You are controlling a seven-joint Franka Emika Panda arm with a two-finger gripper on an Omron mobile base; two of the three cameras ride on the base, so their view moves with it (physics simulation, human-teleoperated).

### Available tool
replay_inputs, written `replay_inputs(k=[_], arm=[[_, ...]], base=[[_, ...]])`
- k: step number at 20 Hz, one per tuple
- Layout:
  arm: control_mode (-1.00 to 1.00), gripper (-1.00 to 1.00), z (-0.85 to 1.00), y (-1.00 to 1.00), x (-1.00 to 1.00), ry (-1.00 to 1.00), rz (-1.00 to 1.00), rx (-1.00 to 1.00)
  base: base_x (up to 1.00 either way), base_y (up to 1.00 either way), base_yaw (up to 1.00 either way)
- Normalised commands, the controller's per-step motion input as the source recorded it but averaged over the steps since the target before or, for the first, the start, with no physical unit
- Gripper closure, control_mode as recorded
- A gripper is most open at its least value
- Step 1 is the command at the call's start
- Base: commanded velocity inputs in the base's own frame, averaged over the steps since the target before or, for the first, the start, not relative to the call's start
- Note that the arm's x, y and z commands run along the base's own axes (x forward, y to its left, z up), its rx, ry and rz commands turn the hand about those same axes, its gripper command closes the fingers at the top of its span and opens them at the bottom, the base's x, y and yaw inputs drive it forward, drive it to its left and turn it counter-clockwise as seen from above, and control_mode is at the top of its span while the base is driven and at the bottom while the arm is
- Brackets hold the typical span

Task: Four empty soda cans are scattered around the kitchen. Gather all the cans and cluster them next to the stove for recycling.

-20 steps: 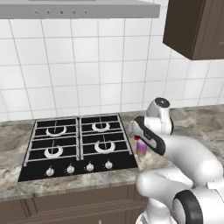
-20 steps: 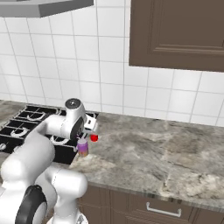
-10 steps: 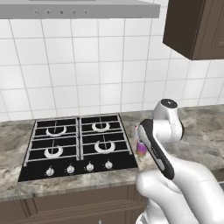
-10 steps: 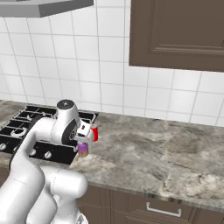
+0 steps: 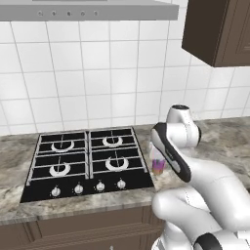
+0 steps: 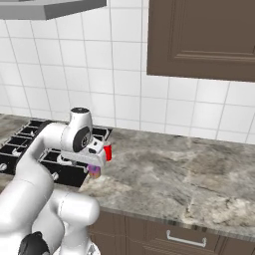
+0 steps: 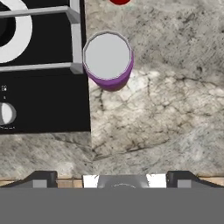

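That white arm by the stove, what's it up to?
It's collecting soda cans and grouping them beside the stove. A purple can stands upright on the grey counter, right against the stove's edge, with a red can just behind it. The gripper is open above the purple can and holds nothing.

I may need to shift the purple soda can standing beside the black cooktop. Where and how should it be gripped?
Grip the purple soda can across its round side wall, coming from above. It stands upright, and the black cooktop crowds one side, so probably set the jaws along that edge.
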Motion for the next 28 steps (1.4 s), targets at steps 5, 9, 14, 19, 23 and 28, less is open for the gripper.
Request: replay_inputs(k=[5, 9, 14, 19, 23, 28], arm=[[-1.00, -1.00, 0.00, 0.00, -0.56, -0.04, 0.00, 0.00], [-1.00, -1.00, 0.06, 0.00, -0.80, -0.18, 0.00, 0.00], [-1.00, -1.00, 0.06, -0.02, -0.34, -0.07, -0.01, 0.00], [-1.00, -1.00, 0.00, 0.00, 0.00, 0.00, 0.00, 0.00], [1.00, -1.00, 0.00, 0.00, 0.00, 0.00, 0.00, 0.00], [1.00, -1.00, 0.00, 0.00, 0.00, 0.00, 0.00, 0.00]], base=[[0.00, 0.00, 0.00], [0.00, 0.00, 0.00], [0.00, 0.00, 0.00], [0.00, 0.00, 0.00], [0.00, 0.00, 0.00], [-0.70, -0.17, -0.08]])
